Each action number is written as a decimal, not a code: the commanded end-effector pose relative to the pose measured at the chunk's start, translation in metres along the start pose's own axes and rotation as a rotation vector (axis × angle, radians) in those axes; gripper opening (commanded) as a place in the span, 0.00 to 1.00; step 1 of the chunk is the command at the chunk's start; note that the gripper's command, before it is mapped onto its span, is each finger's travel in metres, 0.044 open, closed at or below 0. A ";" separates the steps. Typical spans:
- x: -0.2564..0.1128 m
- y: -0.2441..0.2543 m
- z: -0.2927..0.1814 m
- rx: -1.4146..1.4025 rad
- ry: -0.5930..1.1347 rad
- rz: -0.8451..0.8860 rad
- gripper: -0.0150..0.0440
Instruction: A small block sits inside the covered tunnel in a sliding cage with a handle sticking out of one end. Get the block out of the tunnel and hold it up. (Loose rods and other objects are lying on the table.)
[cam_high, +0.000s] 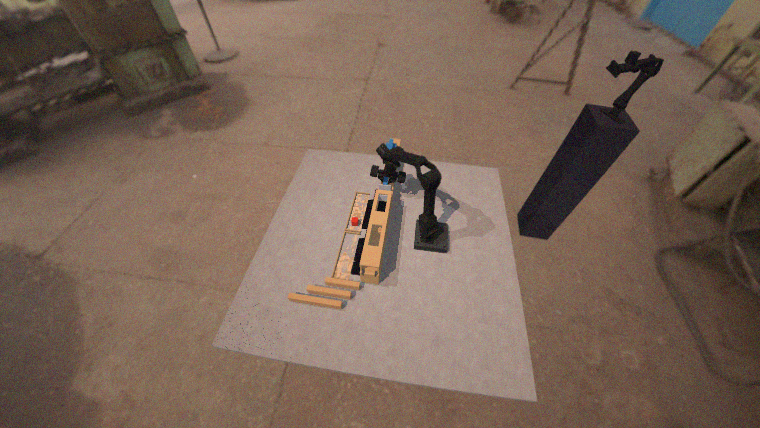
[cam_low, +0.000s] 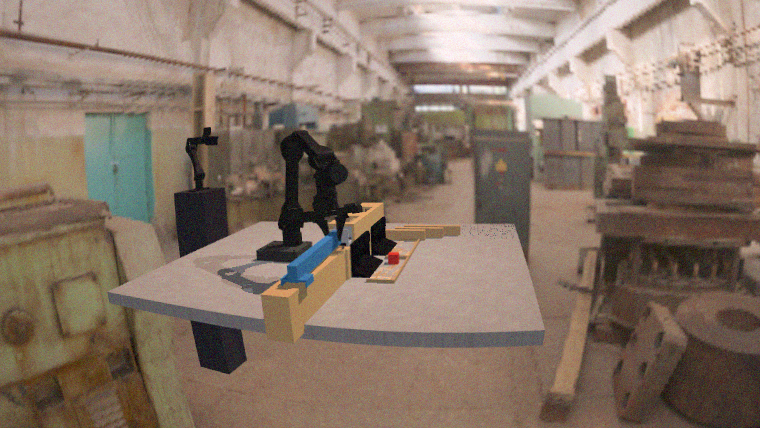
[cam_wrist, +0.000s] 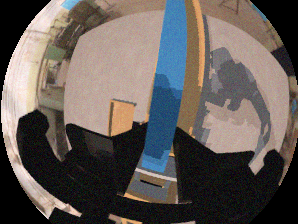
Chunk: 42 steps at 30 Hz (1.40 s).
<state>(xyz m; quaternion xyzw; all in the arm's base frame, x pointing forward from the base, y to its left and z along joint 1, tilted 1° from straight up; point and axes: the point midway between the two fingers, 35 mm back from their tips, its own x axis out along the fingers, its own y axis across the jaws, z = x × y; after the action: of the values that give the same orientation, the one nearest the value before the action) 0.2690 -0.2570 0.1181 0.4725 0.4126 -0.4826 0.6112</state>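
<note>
The long tan tunnel (cam_high: 372, 258) (cam_low: 378, 213) has openings in its top. The blue handle (cam_low: 313, 256) (cam_wrist: 172, 50) runs out of its end, over a tan rail (cam_low: 321, 292). My gripper (cam_high: 386, 181) (cam_low: 333, 233) (cam_wrist: 161, 127) is shut on the blue handle near the tunnel's end, with one finger on each side of the bar. A grey part (cam_low: 347, 235) stands at the tunnel's end close to the fingers. A small red block (cam_high: 354, 221) (cam_low: 393, 257) lies outside the tunnel, in the shallow tan-rimmed tray beside it. The fingers hide the block in the wrist view.
Black chutes (cam_high: 367, 214) (cam_low: 365, 265) lie between the tunnel and the tray. Three tan rods (cam_high: 316, 300) (cam_low: 423, 232) lie beyond the tunnel's far end. The rail's outer end reaches the table edge. A second arm stands on a dark pillar (cam_high: 577, 172) (cam_low: 202, 217) off the table.
</note>
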 end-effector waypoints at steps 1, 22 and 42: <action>0.007 0.000 0.012 0.006 -0.001 0.000 0.25; -0.037 0.007 0.016 0.007 0.000 -0.001 1.00; -0.014 0.003 -0.004 0.007 0.001 -0.001 1.00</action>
<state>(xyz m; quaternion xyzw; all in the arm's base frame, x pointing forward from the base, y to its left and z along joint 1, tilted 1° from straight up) 0.2701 -0.2495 0.1361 0.4739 0.4136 -0.4818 0.6101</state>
